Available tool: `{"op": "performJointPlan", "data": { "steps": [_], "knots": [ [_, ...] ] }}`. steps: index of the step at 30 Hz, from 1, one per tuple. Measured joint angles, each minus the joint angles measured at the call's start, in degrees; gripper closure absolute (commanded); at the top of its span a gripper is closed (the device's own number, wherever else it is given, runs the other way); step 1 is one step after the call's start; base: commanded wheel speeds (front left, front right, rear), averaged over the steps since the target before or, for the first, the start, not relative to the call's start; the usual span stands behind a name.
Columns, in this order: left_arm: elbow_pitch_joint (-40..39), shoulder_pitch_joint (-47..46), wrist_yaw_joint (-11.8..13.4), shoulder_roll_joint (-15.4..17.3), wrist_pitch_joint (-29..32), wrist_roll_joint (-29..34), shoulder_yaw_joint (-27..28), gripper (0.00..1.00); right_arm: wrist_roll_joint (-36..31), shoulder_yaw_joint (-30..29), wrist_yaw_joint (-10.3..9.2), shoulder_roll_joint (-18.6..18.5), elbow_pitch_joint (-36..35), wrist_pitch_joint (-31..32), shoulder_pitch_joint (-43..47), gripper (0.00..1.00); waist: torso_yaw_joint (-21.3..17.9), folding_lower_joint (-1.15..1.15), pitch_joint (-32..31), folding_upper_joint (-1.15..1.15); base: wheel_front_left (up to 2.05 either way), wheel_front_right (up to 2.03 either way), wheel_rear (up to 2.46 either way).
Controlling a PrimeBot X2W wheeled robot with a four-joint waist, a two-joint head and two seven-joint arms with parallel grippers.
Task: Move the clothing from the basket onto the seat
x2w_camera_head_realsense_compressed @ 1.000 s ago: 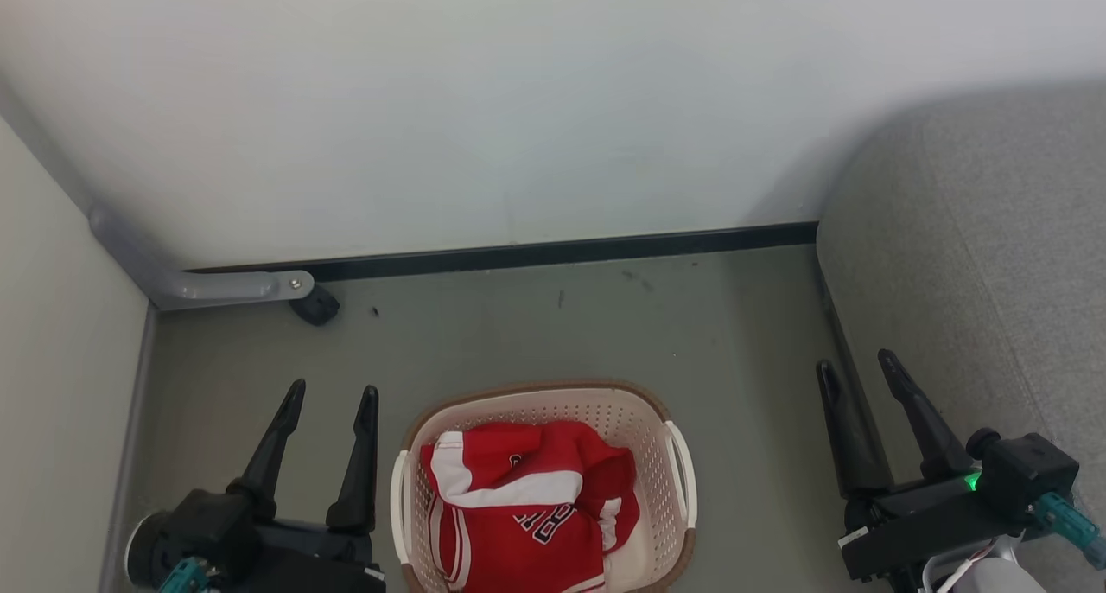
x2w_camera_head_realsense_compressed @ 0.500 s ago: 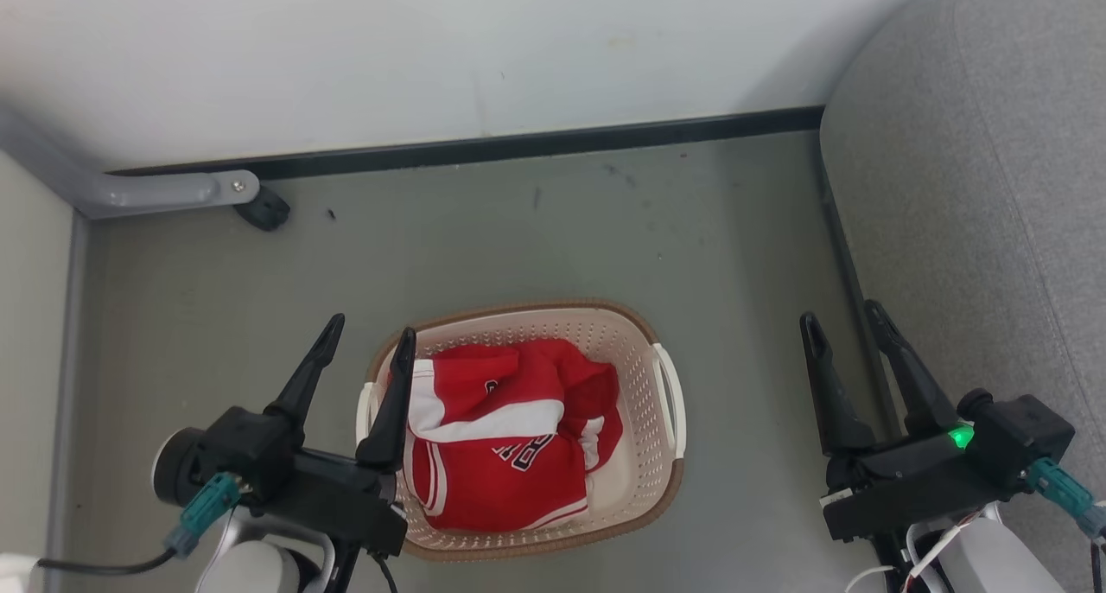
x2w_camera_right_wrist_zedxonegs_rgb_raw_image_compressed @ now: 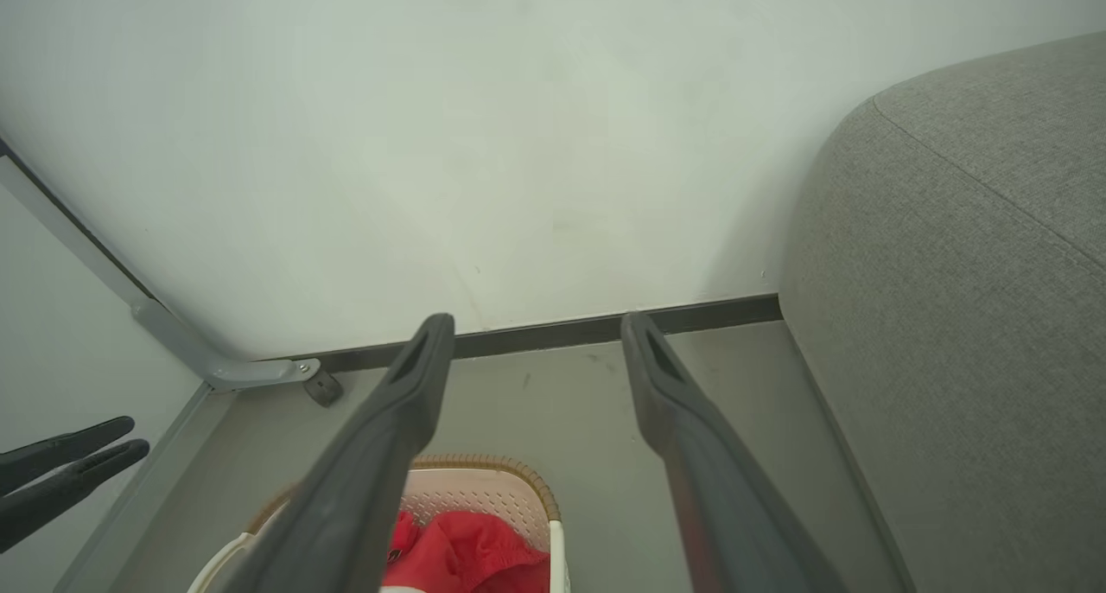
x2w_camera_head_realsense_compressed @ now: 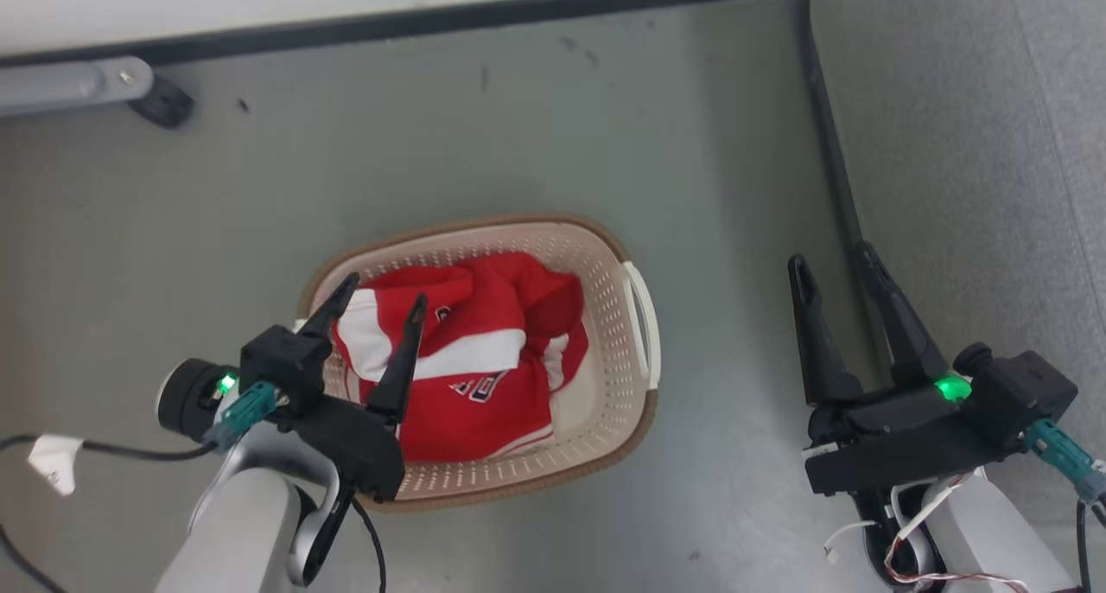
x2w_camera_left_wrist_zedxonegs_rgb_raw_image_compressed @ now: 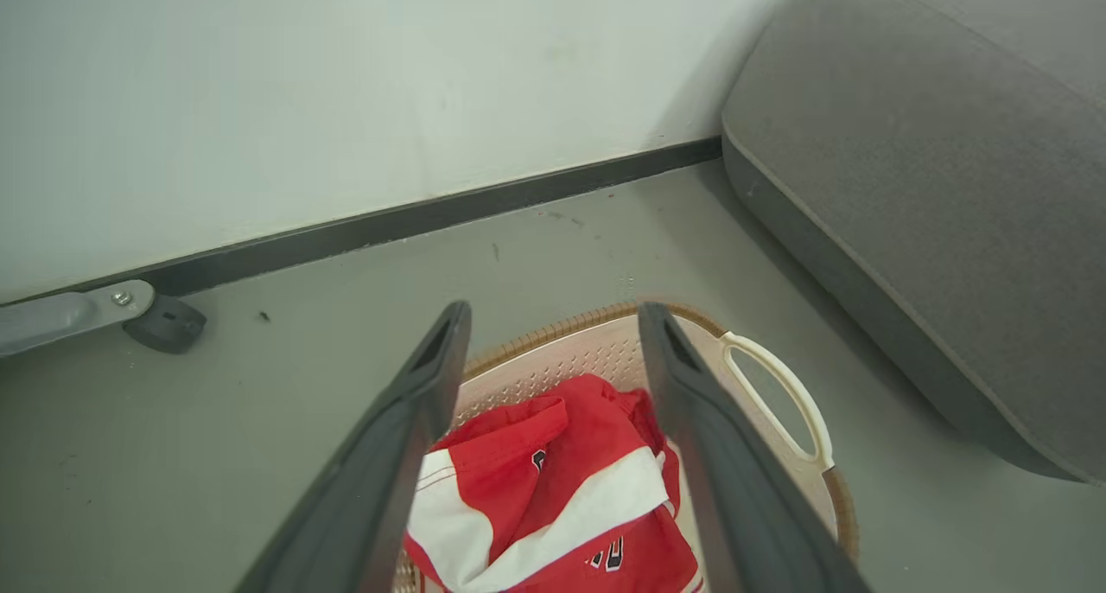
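Grey floor point(x2w_camera_head_realsense_compressed: 518, 126), red clothing point(x2w_camera_head_realsense_compressed: 484, 351) in basket point(x2w_camera_head_realsense_compressed: 607, 360), left pincer point(x2w_camera_head_realsense_compressed: 385, 292) spread over it, apparently clear, right pincer point(x2w_camera_head_realsense_compressed: 829, 258) spread, empty.

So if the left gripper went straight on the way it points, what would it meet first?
Probably the grey floor or wall beyond the basket: the open left gripper points forward, past the clothing; height is unclear.

- The large grey fabric couch cushion point(x2w_camera_head_realsense_compressed: 968, 143) ran off the head view from 12 to 4 o'clock, its full outline cut off.
- The two dark fingers of the left gripper point(x2w_camera_head_realsense_compressed: 385, 289) covered the 9 o'clock rim of the small oval cream perforated plastic basket point(x2w_camera_head_realsense_compressed: 609, 334) and part of the crumpled red-and-white clothing point(x2w_camera_head_realsense_compressed: 510, 303).
- The black-white lettering point(x2w_camera_head_realsense_compressed: 473, 390) was folded over and unreadable.
- In the right wrist view, a finger of the right gripper point(x2w_camera_right_wrist_zedxonegs_rgb_raw_image_compressed: 536, 323) and the 6 o'clock edge hid most of the basket.
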Motion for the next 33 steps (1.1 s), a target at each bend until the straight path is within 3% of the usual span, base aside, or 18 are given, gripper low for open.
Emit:
{"op": "performJointPlan", "data": {
  "steps": [18,33],
  "knots": [
    [13.3,-9.7,-1.1,2.1,5.0,5.7,-7.2,0.00,-0.8,-1.2,0.58,3.4,-0.4,-0.1,-3.2,0.00,-4.7,0.00,11.7,0.00,0.00,0.00,0.00],
    [23.0,-15.9,-0.9,3.6,8.0,8.9,-8.4,0.00,-1.5,-1.5,1.62,5.7,0.4,-0.1,-4.5,0.00,-7.5,-0.01,15.6,0.00,0.00,0.00,0.00]
  ]
}}
